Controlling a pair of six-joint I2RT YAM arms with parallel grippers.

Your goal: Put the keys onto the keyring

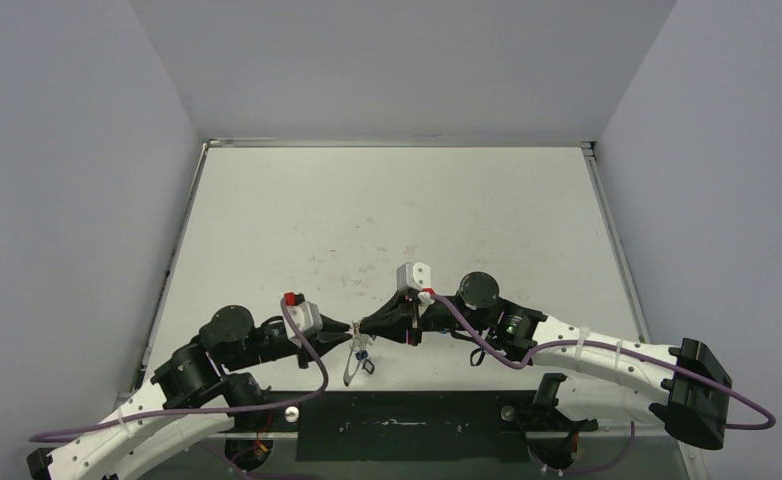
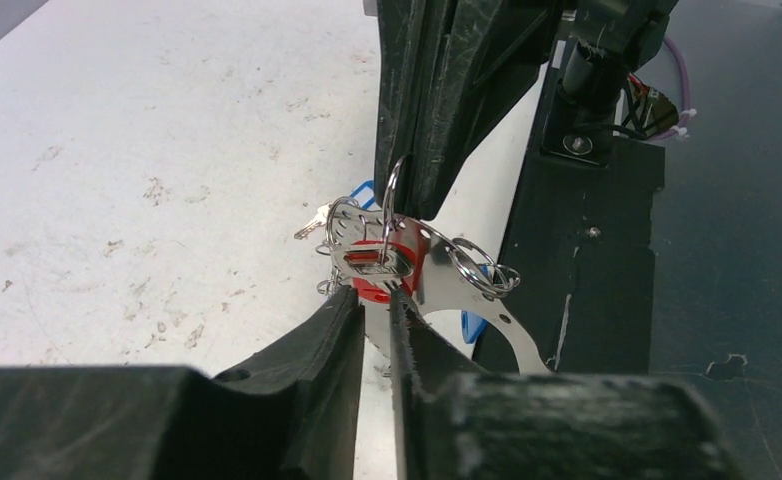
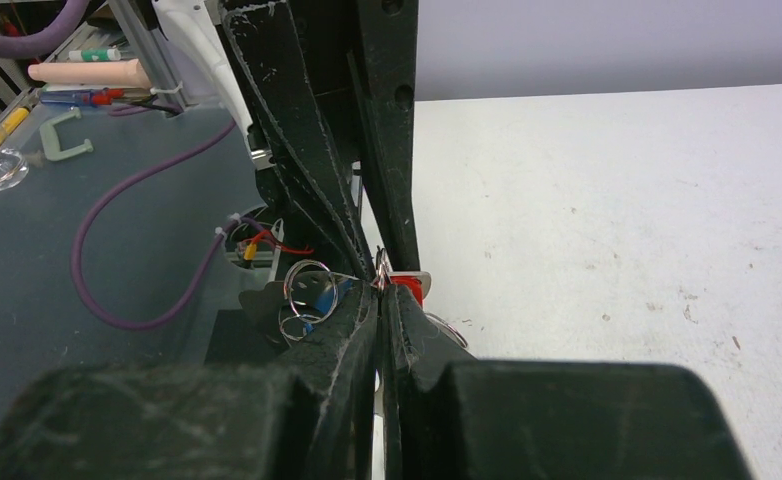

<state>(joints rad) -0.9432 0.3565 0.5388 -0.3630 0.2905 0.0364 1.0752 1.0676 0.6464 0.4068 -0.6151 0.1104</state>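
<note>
At the near middle of the table point(image 1: 387, 210), just ahead of the dark base plate point(image 1: 407, 425), where the two arms meet tip to tip:

- Right gripper point(image 1: 367, 328): fingers pressed tight together, pinching a thin wire arc of the keyring point(image 2: 388, 200). The rest of the hoop is lost behind fingers and hardware.
- Left gripper point(image 1: 350, 327): fingers slightly open with a narrow gap between them, tips right at the lower edge of the clip point(image 2: 377, 262). Whether they actually nip it cannot be told.
- Keys point(image 2: 312, 224): one small silver blade pokes out on the left of the bunch in the left wrist view. The other blade cannot be made out.
- Red tag point(image 2: 367, 290): mostly covered by the clip, sitting directly behind it.
- Blue tag point(image 2: 472, 325): slivers only, behind a flat silver strip point(image 2: 512, 335). What that strip belongs to is unclear.
- Small split rings point(image 2: 477, 265): tangled beside the strip, and their number is hard to judge.
- Attitude: the bunch hangs below the meeting fingertips. From above, its long axis runs from the tips toward the near edge, leaning slightly left. The pinched wire arc stands roughly upright. Whether the low end touches the table cannot be told.
</note>
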